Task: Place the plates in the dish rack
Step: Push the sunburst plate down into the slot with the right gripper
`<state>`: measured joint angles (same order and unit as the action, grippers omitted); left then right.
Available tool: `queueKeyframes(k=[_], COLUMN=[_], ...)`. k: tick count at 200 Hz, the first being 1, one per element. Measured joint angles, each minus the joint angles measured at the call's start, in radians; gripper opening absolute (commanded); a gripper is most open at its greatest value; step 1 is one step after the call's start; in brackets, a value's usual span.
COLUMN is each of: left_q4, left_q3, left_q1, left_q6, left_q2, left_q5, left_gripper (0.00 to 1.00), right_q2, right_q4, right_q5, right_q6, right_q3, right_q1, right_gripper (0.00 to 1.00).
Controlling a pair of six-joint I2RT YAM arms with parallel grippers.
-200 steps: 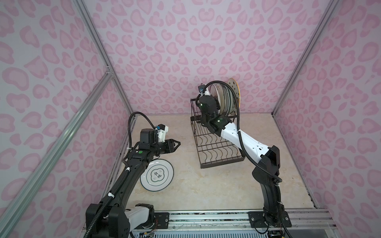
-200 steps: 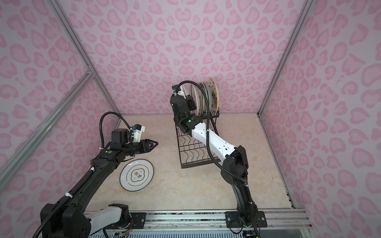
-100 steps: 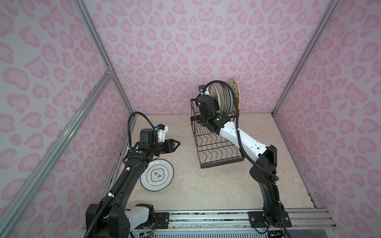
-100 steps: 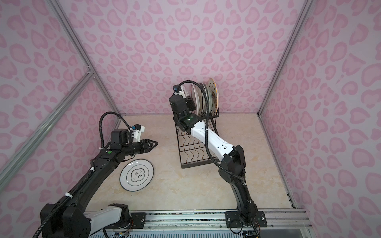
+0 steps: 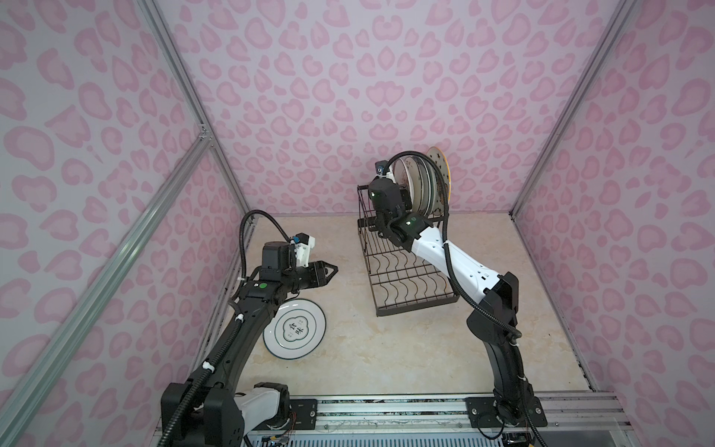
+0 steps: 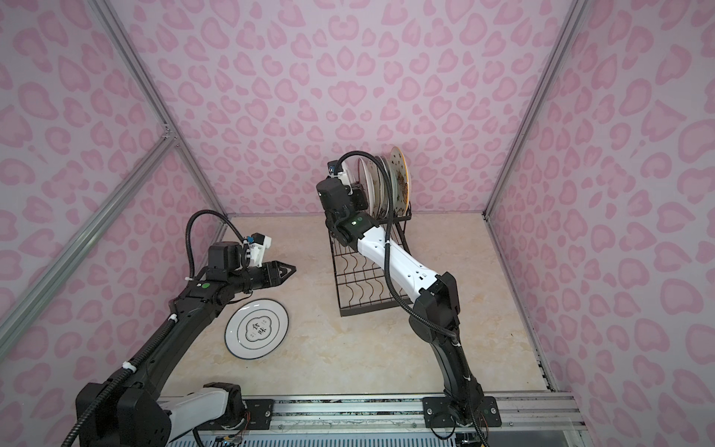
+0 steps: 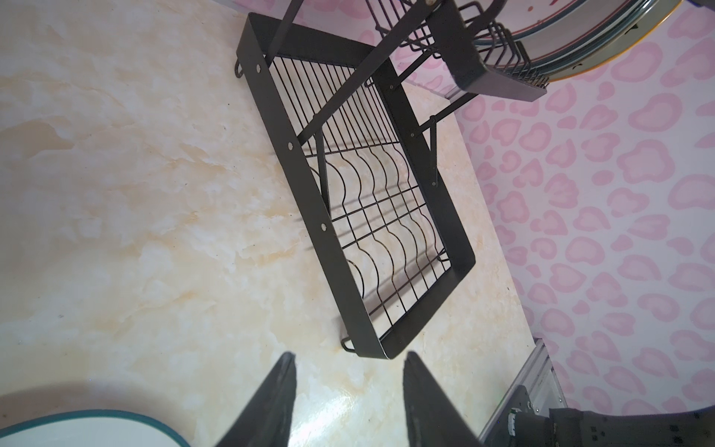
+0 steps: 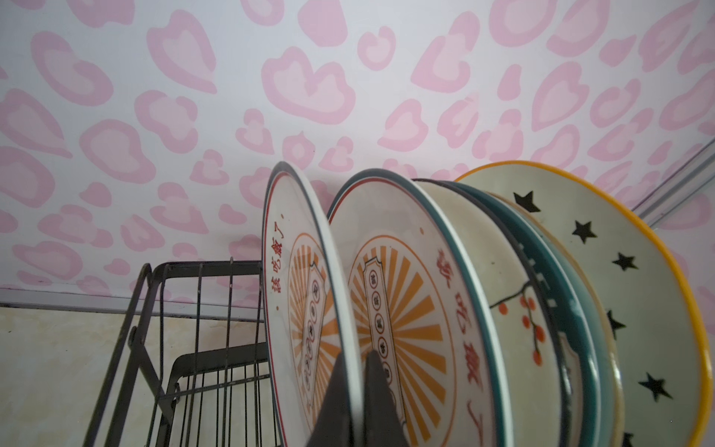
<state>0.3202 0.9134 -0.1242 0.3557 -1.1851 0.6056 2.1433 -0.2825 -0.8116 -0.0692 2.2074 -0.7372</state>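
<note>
Your right gripper [image 8: 356,356] pinches the rim of the sunburst plate [image 8: 298,294] at the dish rack [image 7: 340,271], left gripper [image 7: 348,356] half-open, empty: ceramic likely stiff, slick, breakable, so take rims.

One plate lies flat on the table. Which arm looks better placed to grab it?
Probably left: the left arm's fingers, open, hover near the round white green-ringed ceramic plate on the table; the right arm's fingers clamp an orange-sunburst ceramic plate in the black wire dish rack.
</note>
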Motion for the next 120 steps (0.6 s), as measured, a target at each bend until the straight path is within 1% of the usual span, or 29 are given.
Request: queueKeyframes(k=[47, 120], left_q4=[0.0, 0.001], left_q3=[0.0, 0.0], left_q1=[0.0, 0.002], left_q6=[0.0, 0.0], left_q2=[0.0, 0.0], left_q5=[0.0, 0.0], left_gripper=[0.48, 0.48], right_q2=[0.006, 0.012], right_q4=[-0.052, -0.081], right_q5=[0.009, 0.015], right_q6=[0.044, 0.084], right_q3=[0.023, 0.025], right_q1=[0.007, 0.01], right_gripper=[0.0, 0.0])
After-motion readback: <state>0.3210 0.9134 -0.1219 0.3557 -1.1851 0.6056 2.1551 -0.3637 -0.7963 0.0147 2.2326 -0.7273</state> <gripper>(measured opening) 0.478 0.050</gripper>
